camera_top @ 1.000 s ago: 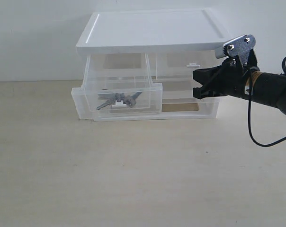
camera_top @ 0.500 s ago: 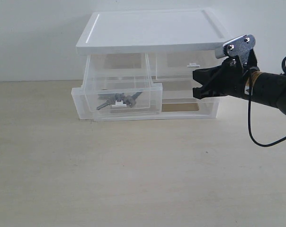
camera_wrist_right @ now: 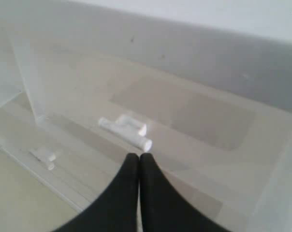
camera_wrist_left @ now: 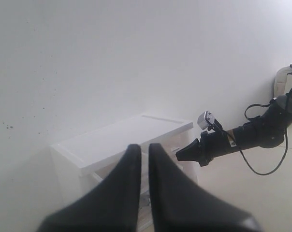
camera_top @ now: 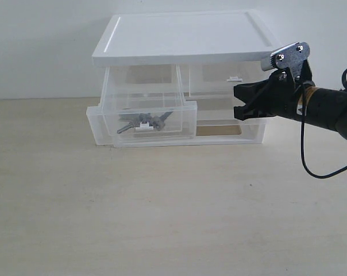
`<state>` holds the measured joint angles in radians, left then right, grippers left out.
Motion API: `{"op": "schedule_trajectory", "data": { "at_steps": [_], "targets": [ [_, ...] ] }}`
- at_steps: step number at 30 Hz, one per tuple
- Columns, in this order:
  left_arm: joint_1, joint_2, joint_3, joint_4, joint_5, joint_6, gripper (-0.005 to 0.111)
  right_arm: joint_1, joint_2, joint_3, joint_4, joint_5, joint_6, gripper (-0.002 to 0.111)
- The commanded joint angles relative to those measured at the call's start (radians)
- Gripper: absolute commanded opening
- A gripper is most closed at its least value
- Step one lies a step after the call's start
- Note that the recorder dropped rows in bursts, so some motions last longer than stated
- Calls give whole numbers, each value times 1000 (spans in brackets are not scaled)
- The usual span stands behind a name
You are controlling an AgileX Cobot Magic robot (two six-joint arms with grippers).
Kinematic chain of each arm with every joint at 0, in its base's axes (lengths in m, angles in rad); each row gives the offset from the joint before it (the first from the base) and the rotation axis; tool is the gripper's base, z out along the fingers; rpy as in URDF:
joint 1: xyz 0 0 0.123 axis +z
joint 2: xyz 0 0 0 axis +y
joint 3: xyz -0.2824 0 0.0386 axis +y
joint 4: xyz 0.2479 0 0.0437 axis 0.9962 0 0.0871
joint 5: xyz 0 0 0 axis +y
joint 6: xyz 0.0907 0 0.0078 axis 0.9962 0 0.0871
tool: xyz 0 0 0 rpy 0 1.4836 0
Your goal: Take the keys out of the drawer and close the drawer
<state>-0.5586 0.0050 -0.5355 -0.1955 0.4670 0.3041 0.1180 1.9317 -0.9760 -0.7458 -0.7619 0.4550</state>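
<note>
Only left gripper moved over last second. Drawer (camera_top: 186, 123) open, keys (camera_top: 142, 122) lying inside. Right gripper (camera_top: 238, 101) clenched, empty, beside cabinet (camera_top: 185, 34). Left gripper (camera_wrist_left: 140, 146) clenched, well apart from cabinet. Extraction not begun.

Keys (camera_top: 142, 122) in the open drawer (camera_top: 186, 122) (upper left)

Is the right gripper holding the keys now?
No, the keys lie inside the open drawer, well apart from the right gripper.
</note>
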Motion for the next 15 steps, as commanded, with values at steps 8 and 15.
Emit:
{"op": "schedule_trajectory", "data": {
  "at_steps": [8,15],
  "targets": [
    [75,-5,4,51,1,-17,4,-17,5,-24,128,71,9,0],
    [340,-5,4,29,-29,-52,4,-17,5,-24,128,71,9,0]
  ]
}}
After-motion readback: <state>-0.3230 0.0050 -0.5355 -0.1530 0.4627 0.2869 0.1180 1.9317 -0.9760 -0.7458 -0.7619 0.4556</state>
